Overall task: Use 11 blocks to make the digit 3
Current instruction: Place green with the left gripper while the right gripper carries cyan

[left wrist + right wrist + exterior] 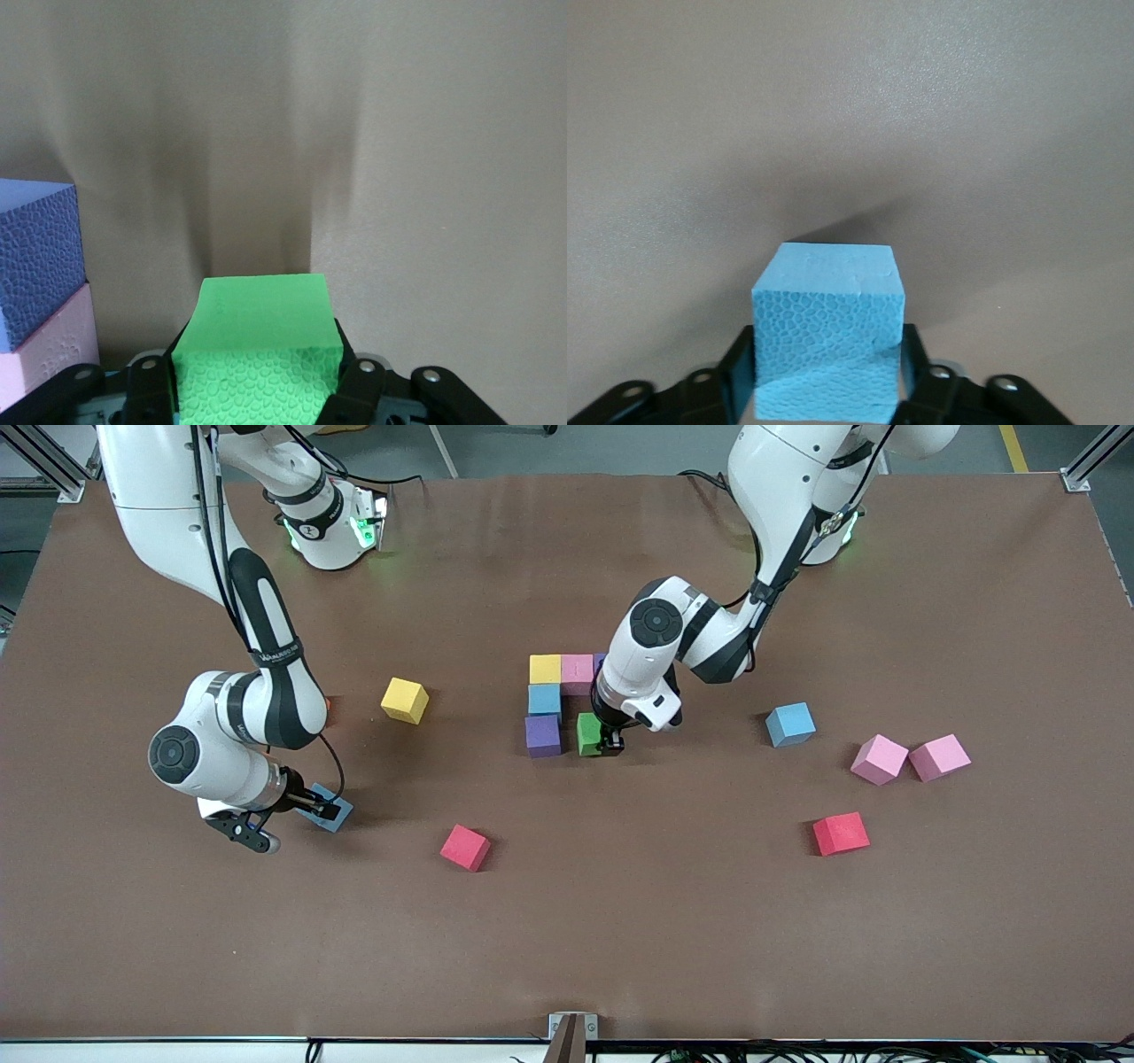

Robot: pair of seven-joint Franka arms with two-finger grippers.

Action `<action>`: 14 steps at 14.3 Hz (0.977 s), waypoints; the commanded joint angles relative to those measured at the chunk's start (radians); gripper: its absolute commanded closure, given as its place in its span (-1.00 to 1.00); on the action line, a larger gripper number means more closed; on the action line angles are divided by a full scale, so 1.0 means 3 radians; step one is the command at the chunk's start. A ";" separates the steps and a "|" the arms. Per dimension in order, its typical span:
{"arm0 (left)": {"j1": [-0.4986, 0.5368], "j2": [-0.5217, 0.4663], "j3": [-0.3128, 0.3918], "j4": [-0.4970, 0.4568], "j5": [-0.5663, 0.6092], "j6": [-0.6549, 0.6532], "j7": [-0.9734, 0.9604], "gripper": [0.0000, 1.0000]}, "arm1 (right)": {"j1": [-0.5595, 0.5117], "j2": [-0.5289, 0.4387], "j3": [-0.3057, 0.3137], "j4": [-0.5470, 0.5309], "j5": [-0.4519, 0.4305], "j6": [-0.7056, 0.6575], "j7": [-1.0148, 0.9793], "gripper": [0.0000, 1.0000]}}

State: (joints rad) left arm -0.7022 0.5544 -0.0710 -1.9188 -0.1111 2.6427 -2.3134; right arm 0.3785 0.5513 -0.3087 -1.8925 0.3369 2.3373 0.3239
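In the middle of the table stands a cluster of blocks: yellow (545, 669), pink (577, 671), blue (545, 700) and purple (542, 735). A green block (586, 733) is held up beside the purple one, and my left gripper (609, 742) is shut on it. The left wrist view shows the green block (257, 345) squeezed between the fingers of the left gripper (257, 367). My right gripper (321, 810) is down at the table toward the right arm's end, closing on a blue block (333, 812). In the right wrist view its fingers stand on both sides of that blue block (828, 341) in the right gripper (828, 363).
Loose blocks lie about: yellow (405, 700), red (465, 847), blue (790, 724), two pink (879, 759) (940, 757) and red (841, 833). A sliver of an orange cube (328, 706) shows by the right arm. A purple-blue block (35, 257) and a pink block (44, 345) stand beside the green one.
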 commanded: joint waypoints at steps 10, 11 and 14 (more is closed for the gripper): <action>-0.0103 0.0279 0.0058 0.0265 0.0140 0.0032 -0.0015 0.55 | 0.0205 -0.0191 0.0006 0.0289 0.0068 -0.0626 -0.0262 0.97; -0.0124 0.0294 0.0058 0.0280 0.0135 0.0022 -0.0015 0.55 | 0.0282 -0.0191 0.0006 0.0406 0.0068 -0.0759 -0.0267 0.97; -0.0155 0.0310 0.0063 0.0301 0.0135 0.0011 -0.0015 0.55 | 0.0553 -0.0191 0.0001 0.0617 0.0063 -0.0847 -0.0267 0.97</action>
State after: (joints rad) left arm -0.7310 0.6338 -0.0675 -1.8516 -0.0869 2.6475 -2.3122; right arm 0.4968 0.5024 -0.3016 -1.7322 0.3369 2.0994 0.2628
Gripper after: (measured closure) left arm 0.427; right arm 0.502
